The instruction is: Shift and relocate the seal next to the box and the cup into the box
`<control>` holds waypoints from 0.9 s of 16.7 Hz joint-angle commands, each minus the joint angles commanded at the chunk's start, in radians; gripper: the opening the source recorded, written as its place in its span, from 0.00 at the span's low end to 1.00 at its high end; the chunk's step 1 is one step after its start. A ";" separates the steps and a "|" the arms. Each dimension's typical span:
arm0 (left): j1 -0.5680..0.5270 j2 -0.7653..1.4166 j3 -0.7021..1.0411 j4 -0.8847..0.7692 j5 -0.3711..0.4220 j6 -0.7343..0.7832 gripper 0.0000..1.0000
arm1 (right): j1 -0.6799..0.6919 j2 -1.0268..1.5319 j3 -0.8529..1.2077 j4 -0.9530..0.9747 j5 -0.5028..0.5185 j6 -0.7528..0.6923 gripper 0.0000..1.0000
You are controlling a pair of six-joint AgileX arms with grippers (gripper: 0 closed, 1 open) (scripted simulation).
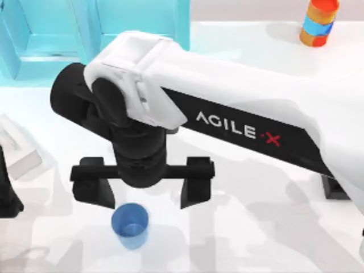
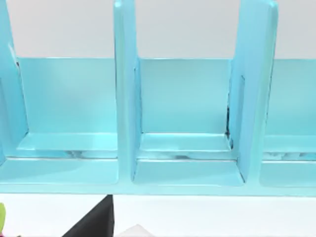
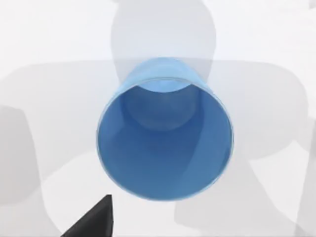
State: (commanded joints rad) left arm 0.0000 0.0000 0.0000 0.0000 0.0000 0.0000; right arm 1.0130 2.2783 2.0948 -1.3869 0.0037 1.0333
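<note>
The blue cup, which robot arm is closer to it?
The right one. The right gripper hangs open just above the cup, which stands upright on the table. The left arm is parked off at the table's left edge, farther away.

Top overhead; right wrist close above cup (image 3: 164, 143).

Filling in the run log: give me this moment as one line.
right gripper: open, above cup | cup: upright on table, not gripped | left gripper: parked at table's left | box: no cup inside
</note>
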 joint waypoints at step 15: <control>0.000 0.000 0.000 0.000 0.000 0.000 1.00 | 0.002 0.035 -0.260 0.294 0.000 0.002 1.00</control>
State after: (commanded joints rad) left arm 0.0000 0.0000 0.0000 0.0000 0.0000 0.0000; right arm 1.0148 2.3129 1.8349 -1.0925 0.0040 1.0356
